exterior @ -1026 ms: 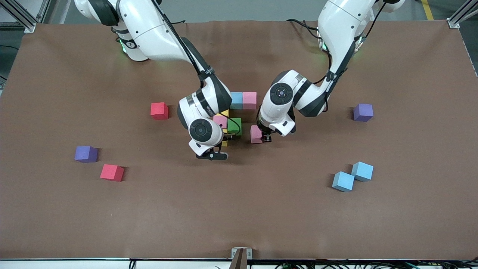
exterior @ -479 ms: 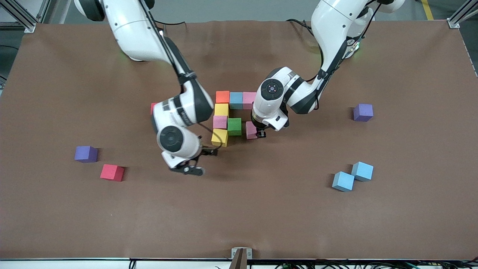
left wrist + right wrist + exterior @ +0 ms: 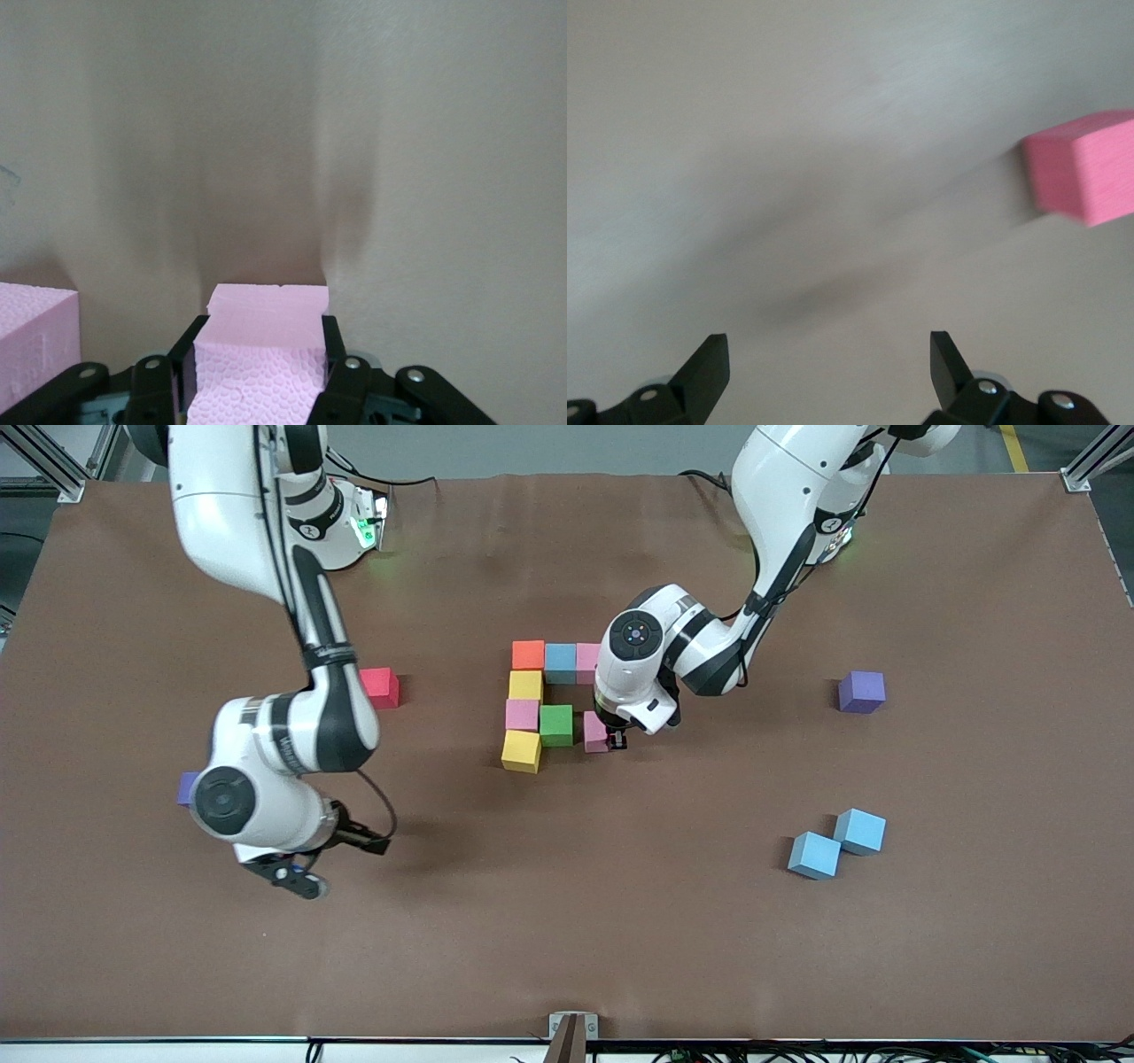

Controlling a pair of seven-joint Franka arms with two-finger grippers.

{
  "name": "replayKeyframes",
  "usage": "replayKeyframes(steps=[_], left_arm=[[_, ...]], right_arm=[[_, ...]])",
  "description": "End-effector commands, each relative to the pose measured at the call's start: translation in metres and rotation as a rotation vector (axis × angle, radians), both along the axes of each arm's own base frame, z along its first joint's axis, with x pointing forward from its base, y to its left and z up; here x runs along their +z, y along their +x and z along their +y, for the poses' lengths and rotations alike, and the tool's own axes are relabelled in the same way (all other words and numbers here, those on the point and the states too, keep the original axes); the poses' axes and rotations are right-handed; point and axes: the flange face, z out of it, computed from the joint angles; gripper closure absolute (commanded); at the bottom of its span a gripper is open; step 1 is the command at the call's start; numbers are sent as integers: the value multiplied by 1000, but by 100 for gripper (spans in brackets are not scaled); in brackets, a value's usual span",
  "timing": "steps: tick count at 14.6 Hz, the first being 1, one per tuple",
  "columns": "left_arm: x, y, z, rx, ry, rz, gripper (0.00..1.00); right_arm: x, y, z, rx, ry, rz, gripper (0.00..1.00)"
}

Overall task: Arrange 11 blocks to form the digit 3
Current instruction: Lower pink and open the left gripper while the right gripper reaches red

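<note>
Several blocks form a partial figure mid-table: orange (image 3: 528,654), light blue (image 3: 560,662) and pink (image 3: 585,657) in a row. From the orange one, yellow (image 3: 525,685), pink (image 3: 522,715) and yellow (image 3: 521,751) run toward the camera. Green (image 3: 555,724) sits beside the pink one. My left gripper (image 3: 613,740) (image 3: 264,332) is shut on a pink block (image 3: 594,732) (image 3: 266,354), low at the table close beside the green block. My right gripper (image 3: 332,861) (image 3: 828,354) hangs open and empty over bare table toward the right arm's end, with a red block (image 3: 1085,168) ahead of it.
Another red block (image 3: 381,687) lies between the right arm and the figure. Two light blue blocks (image 3: 815,855) (image 3: 859,831) touch near the left arm's end, nearer the camera. One purple cube (image 3: 862,691) sits farther back there; another (image 3: 185,788) peeks out beside the right wrist.
The right arm has swung away from the figure toward its own end of the table, uncovering the yellow and orange blocks. The left gripper has carried the pink block closer to the green one.
</note>
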Motion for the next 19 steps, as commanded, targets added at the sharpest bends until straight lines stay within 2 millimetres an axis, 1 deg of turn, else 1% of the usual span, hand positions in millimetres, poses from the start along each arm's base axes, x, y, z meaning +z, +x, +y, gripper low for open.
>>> replayKeyframes(steps=[1,2,3,4,6,7,9,10,12,14,16,19], left_arm=[[-3,-2,-7,-15,21,-10,71],[-4,-3,-8,-19,23,-10,71],[-5,-8,-12,-28,24,-8,71],[-5,-7,-13,-30,23,-10,71],[-6,-9,-14,-32,26,-6,71],[-7,-9,-14,-37,28,-5,71],[-7,-8,-15,-38,28,-5,70],[-4,-5,-17,-37,29,-5,70],[-7,0,-21,-35,23,-6,70],[-7,3,-26,-36,16,-10,70],[-7,3,-26,-36,16,-10,70],[-6,1,-28,-39,15,-11,69]], right_arm=[[-2,-3,-55,10,36,18,0],[-3,-4,-74,23,42,22,0],[-2,-3,-94,53,44,19,0],[-2,-2,-116,99,38,15,0],[-9,-2,-151,155,31,6,0],[-15,-3,-161,162,25,-7,0],[-28,-6,-188,212,21,-35,0],[-35,-9,-196,241,19,-42,0],[-50,-15,-195,257,19,-42,0],[-59,-19,-187,261,30,-30,0],[-61,-19,-177,265,42,-27,0],[-60,-18,-171,285,38,-36,0]])
